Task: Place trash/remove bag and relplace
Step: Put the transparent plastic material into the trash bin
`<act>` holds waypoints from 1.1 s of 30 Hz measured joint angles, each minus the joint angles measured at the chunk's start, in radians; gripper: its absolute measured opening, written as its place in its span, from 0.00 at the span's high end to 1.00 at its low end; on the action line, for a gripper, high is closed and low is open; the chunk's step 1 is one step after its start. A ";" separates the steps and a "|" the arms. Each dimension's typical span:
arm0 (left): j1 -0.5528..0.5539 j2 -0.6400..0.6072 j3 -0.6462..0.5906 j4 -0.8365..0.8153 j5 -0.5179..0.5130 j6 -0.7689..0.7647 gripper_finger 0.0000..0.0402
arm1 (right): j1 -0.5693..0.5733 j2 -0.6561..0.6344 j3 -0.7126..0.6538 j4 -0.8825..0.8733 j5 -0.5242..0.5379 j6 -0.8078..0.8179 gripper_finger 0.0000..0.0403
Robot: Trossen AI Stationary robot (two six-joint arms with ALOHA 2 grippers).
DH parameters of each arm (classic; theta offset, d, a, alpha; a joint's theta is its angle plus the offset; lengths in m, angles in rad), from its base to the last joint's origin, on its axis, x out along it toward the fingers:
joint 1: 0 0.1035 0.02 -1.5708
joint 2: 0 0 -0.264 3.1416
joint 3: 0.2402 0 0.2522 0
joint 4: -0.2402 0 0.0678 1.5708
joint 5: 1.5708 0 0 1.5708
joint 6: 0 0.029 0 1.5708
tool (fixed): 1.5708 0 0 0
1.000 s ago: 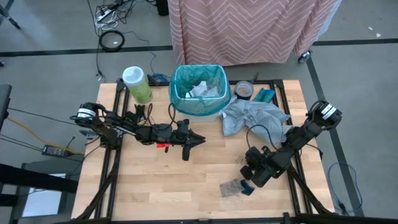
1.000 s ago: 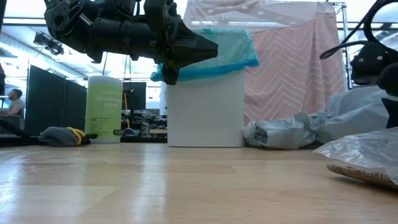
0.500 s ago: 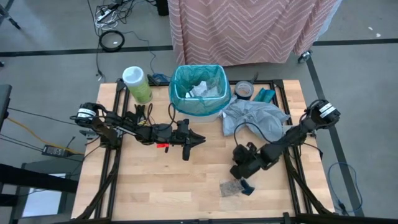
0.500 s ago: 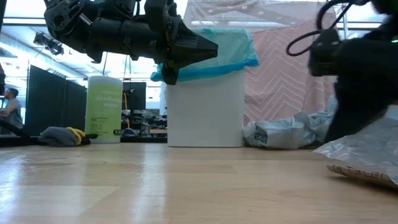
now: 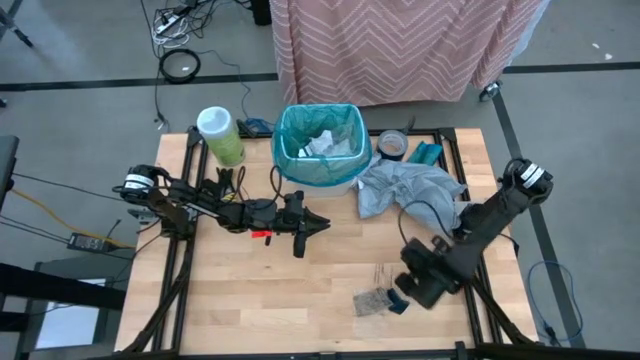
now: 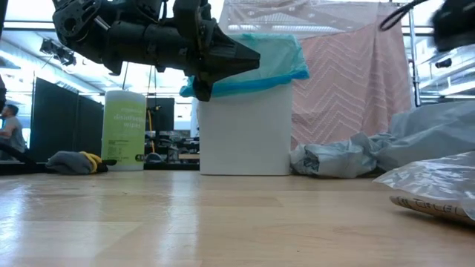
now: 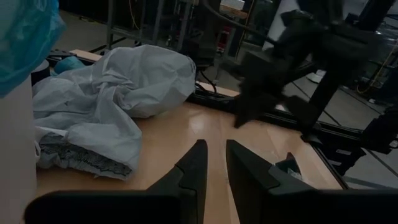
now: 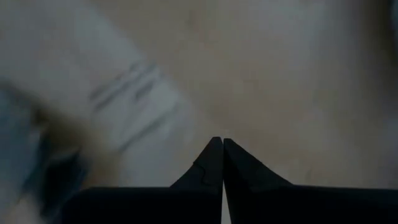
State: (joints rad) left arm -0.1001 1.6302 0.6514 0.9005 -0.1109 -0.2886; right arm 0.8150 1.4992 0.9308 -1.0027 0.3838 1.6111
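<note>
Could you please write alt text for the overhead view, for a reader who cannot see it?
Two dark robot arms work over a wooden table: the right tool is shut beside a small clear plastic packet, the left tool hovers mid-table. Behind stand a white bin lined with a teal plastic bag, a crumpled grey plastic bag and a green canister.

Lighting, high view: even, bright overhead light, soft short shadows under my arms on the table (image 5: 250, 290); no glare.
Low view: backlit by bright windows behind, my left arm (image 6: 141, 37) nearly a silhouette; foreground tabletop soft, out of focus; clear packet (image 6: 434, 185) at the edge shows specular glints.
Left wrist view: dim, cool cast; my right arm (image 7: 292, 68) smeared w/ motion blur.
Right wrist view: heavy blur throughout, only my fingertips (image 8: 214, 158) sharp.
</note>
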 joint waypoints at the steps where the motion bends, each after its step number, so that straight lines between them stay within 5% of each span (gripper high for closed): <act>1: 0.000 0.000 0.000 0.000 0.000 0.000 0.83 | 0.032 0.007 0.013 -0.003 -0.015 0.041 1.00; 11: 0.000 0.000 0.000 0.023 -0.005 -0.003 0.83 | 0.187 0.135 0.050 -0.023 -0.084 0.348 1.00; 33: 0.000 0.000 0.000 0.023 -0.018 0.018 0.83 | 0.056 0.229 0.049 0.105 -0.085 0.148 1.00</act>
State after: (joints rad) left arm -0.1001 1.6302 0.6514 0.9230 -0.1291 -0.2705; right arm 0.8714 1.7286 0.9802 -0.8981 0.2989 1.7590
